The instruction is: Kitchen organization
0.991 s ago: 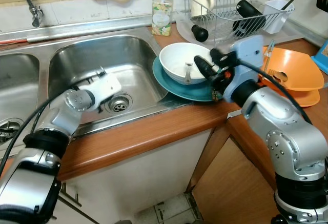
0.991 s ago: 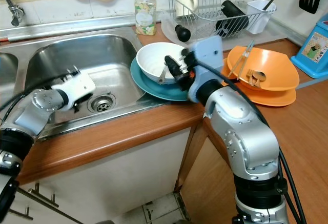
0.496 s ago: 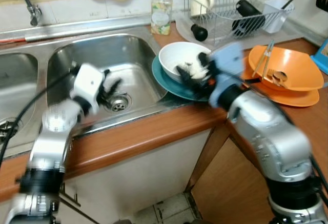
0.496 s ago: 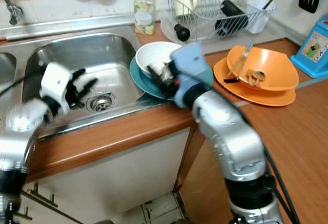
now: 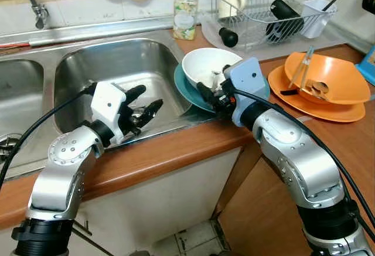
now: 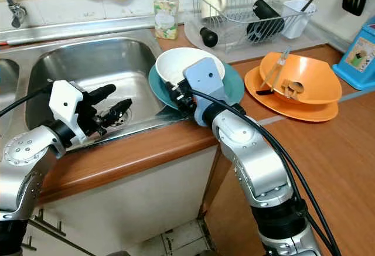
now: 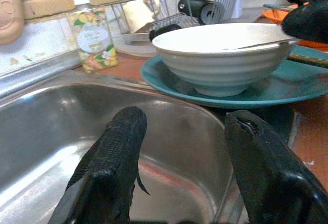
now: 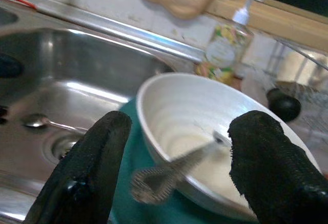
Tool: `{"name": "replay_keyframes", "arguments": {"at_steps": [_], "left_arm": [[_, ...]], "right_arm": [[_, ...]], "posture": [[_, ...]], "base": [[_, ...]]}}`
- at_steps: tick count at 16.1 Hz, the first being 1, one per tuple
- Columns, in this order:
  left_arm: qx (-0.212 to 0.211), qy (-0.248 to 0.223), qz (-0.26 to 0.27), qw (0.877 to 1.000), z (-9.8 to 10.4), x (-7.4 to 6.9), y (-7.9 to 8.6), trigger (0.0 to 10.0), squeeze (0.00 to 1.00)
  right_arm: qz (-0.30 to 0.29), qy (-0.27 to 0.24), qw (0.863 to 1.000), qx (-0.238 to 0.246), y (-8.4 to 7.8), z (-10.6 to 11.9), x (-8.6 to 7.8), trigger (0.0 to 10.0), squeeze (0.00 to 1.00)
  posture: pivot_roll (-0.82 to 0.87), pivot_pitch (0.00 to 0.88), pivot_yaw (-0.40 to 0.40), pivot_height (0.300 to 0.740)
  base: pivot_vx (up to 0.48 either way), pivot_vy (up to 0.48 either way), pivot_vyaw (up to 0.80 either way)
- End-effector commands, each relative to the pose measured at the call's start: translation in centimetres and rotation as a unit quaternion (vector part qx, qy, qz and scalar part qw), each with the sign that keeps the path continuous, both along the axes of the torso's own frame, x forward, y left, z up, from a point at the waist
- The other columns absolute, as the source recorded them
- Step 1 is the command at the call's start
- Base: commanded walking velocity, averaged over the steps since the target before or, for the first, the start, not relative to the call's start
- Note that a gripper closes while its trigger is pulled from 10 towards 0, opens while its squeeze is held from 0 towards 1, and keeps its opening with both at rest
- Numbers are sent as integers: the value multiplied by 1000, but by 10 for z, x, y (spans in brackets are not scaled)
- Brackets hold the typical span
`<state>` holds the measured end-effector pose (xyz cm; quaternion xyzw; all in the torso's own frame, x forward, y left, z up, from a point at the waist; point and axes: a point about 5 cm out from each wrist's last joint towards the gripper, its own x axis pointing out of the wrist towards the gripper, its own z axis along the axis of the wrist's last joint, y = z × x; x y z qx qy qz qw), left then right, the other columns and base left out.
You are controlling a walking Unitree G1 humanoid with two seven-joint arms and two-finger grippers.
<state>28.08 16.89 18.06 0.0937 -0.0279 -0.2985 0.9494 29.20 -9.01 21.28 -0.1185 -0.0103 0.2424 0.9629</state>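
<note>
Progress read: we judged the kitchen tidy-up as barely started, with nothing in hand at this point.

Sink (image 5: 76, 68): right basin held just one spoon (image 8: 38, 123) lying near the drain; otherwise bare steel.

Table (image 5: 176, 144): the dirty stack sat on it at the basin's right edge, a teal plate (image 5: 188, 89) with a white bowl (image 5: 208, 67) on top and a utensil (image 8: 169, 170) resting inside the bowl. It looked like a whisk or spoon; too blurred for us to tell which.

Dish rack (image 5: 266, 4) behind: a mug, a dark bottle-like item and a white cutlery cup already in it. The stack had not got there.

Orange bowl (image 5: 328, 77) on an orange plate (image 5: 345, 112) to the right, chopsticks and something small inside, untouched.

Soap bottle (image 5: 185, 11) stood between the sink and the rack.

Right gripper (image 5: 206, 94): fingers spread wide, empty, poised at the near rim of the white bowl and plate, not clamped on either.

Left gripper (image 5: 143, 101): also spread and empty, over the front edge of the basin, pointing toward the stack.

Left to do, in our view: grab the bowl or its utensil, move the stack to the sink or rack, then deal with the orange set and the spoon.
</note>
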Motion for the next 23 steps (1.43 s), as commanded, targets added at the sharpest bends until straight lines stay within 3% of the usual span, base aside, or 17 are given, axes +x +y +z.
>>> {"name": "replay_keyframes", "arguments": {"at_steps": [1,8,11,12,23], "left_arm": [[0,0,-17,1000,3,-2,-7,10000,0],[1,15,-64,998,8,-12,-20,10000,0],[-4,14,-72,997,10,-13,-26,10000,0],[-5,15,-76,997,10,-14,-29,10000,0],[-6,18,-92,996,12,-15,-38,10000,0]], "right_arm": [[-28,6,1000,2,-9,-4,2,10000,0],[-80,28,994,67,-37,-9,-2,10000,0],[-64,45,993,91,-36,-11,-3,1333,0],[-60,49,992,97,-35,-12,-3,0,0],[-54,67,991,105,-33,-20,1,0,0]], "posture": [[-46,0,-20,740],[-54,0,-8,740],[-54,0,-8,740],[-54,0,-8,740],[-46,0,-18,740]], "base": [[0,0,0],[0,0,0],[0,0,0],[0,0,0],[0,0,0]]}}
